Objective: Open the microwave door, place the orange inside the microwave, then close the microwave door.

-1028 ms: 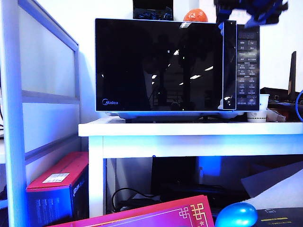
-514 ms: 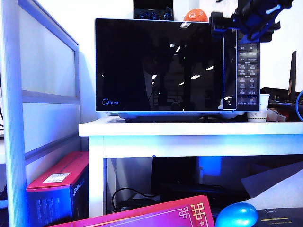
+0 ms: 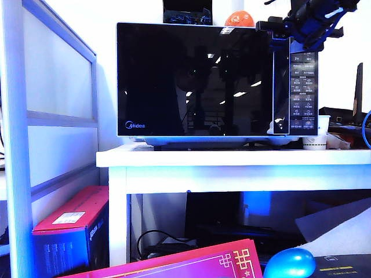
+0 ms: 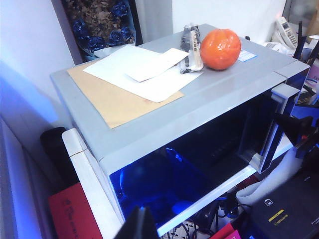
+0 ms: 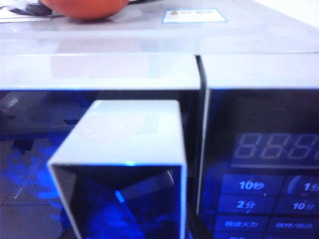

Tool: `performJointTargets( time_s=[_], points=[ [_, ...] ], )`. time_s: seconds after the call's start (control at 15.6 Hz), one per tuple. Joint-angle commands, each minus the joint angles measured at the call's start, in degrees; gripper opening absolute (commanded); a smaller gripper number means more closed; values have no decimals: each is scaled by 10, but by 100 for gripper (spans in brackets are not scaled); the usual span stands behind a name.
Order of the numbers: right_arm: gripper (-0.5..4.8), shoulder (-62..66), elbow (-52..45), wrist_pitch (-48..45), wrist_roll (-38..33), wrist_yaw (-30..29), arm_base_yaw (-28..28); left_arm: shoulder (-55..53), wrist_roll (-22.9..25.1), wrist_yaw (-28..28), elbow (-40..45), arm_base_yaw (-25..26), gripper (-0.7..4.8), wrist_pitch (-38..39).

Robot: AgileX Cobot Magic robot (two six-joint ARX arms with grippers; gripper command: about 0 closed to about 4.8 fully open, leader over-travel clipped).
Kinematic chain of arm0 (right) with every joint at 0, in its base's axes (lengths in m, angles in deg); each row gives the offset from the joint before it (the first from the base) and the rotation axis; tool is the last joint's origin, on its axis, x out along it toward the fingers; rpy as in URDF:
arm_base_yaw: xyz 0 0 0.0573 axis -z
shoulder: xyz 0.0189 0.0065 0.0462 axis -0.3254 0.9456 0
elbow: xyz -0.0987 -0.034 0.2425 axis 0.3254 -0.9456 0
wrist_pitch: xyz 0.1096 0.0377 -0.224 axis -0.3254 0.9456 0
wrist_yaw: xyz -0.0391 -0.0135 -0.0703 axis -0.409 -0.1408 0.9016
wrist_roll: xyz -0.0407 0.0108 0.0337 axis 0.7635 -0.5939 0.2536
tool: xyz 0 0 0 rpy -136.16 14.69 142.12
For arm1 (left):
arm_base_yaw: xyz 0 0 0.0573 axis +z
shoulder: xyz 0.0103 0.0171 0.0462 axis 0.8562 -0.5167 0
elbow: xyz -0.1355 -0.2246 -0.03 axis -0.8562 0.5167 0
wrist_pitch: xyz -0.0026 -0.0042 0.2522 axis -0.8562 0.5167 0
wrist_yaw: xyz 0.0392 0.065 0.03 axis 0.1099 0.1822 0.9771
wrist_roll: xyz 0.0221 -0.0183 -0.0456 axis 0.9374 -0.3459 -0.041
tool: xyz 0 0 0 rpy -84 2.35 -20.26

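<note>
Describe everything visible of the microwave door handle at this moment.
The handle is a vertical bar with a pale flat top and glossy dark sides that mirror the room, standing proud of the microwave door along its right edge, beside the button panel. The door looks shut. The right gripper sits at the handle's top end; whether it touches cannot be told. The left gripper is barely in view.

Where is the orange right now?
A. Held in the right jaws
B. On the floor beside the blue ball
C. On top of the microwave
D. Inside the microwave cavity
C: the orange sits on the flat top of the microwave, beside papers, and the exterior view shows the door closed, with the right gripper at its handle edge holding no fruit.
</note>
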Motion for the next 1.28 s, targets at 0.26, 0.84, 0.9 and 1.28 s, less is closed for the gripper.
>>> performJointTargets(
  time_s=[0.26,0.84,0.9,1.28],
  points=[
    [207,-14,3,19,0,-2,0,1,2,-3,-2,-1,-5,-3],
    [208,-65,4,57,1,-2,-1,1,2,-3,-2,-1,-5,-2],
    [212,-65,4,58,1,-3,-1,1,2,-3,-2,-1,-5,-1],
    [479,-62,4,47,2,-25,-1,0,2,-9,-2,-1,-5,3]
  ],
)
